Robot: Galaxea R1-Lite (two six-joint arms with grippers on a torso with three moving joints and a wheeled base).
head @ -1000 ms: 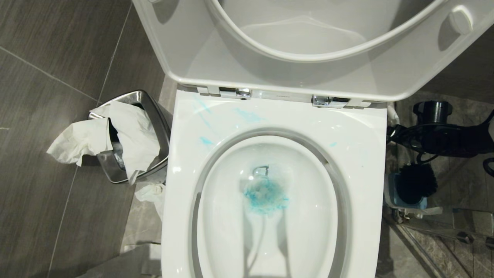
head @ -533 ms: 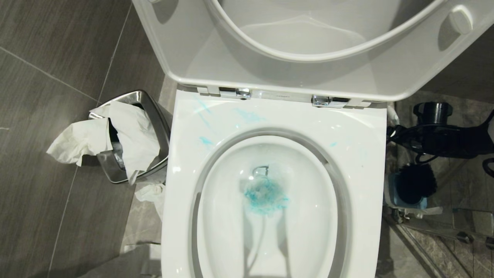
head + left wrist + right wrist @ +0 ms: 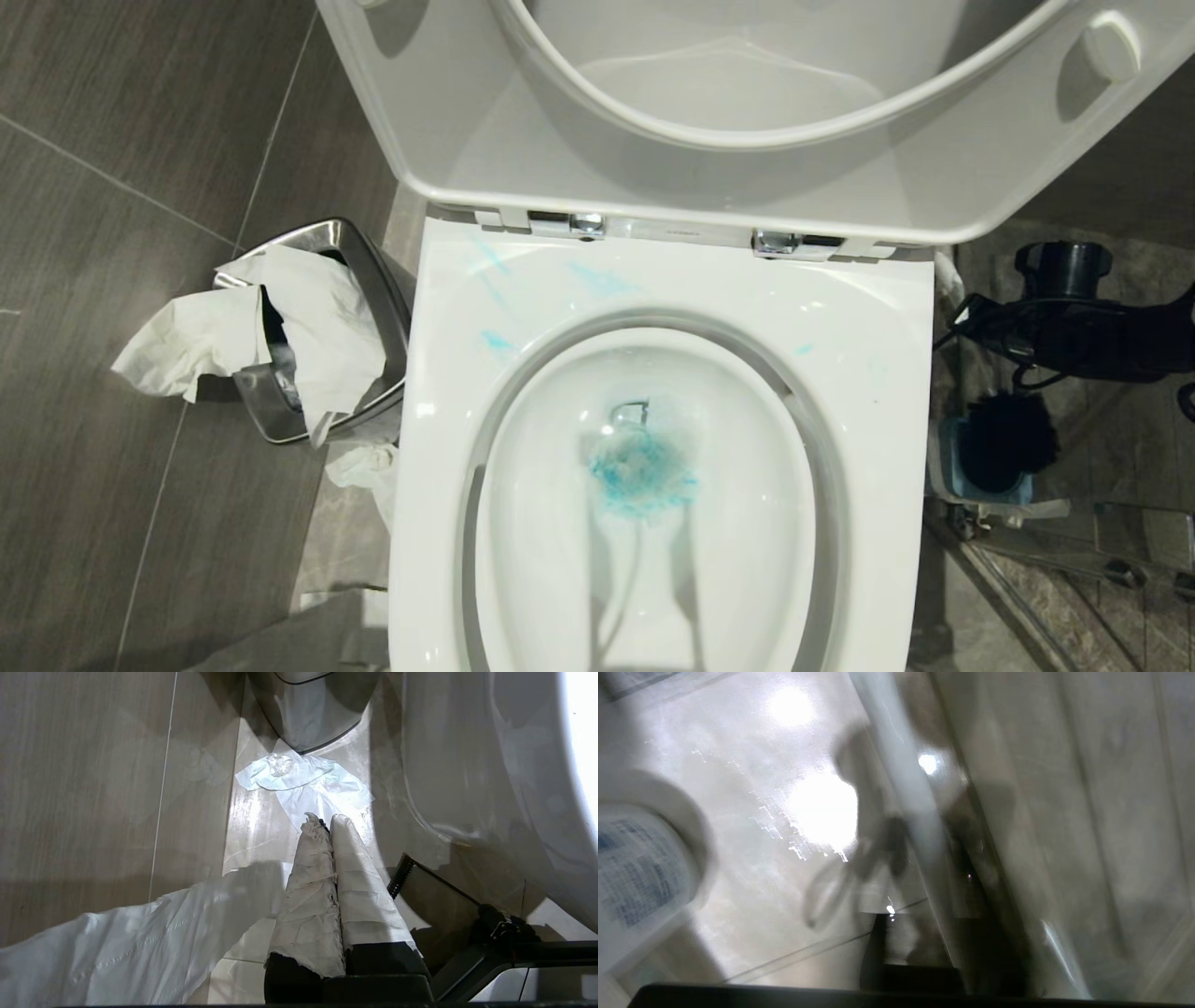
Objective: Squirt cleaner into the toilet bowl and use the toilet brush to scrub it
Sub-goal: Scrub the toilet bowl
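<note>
Slippage is the main risk: the brush point(image 3: 1004, 443) sits head-down in its holder point(image 3: 945, 459) on the floor just right of the bowl point(image 3: 896, 392), and the right gripper point(image 3: 920, 942) is at the slim white handle point(image 3: 906, 802). The right wrist view is too smeared to tell whether that gripper has closed on the handle or only brackets it. If the hold is shallow or off-centre, the smooth handle could twist or slide out on the lift. The brush would then drop back, tip the holder, or fall on the floor right of the bowl. A pull that is not straight up could drag the holder along, since the bristle head fills its opening. A printed bottle point(image 3: 640, 872) stands close to the handle and could be knocked over by a sideways swing. Carrying the head across to the bowl may drip on the rim, where cleaner point(image 3: 644, 476) smears already lie; most of it tints the water at the bowl's centre. Scrubbing hard could splash blue water over the rim toward the bin point(image 3: 373, 280) left of the bowl. The left gripper point(image 3: 329, 819) hangs over the floor left of the bowl, paper-wrapped fingers point(image 3: 310, 882) pressed together and holding nothing, so it cannot steady anything.
</note>
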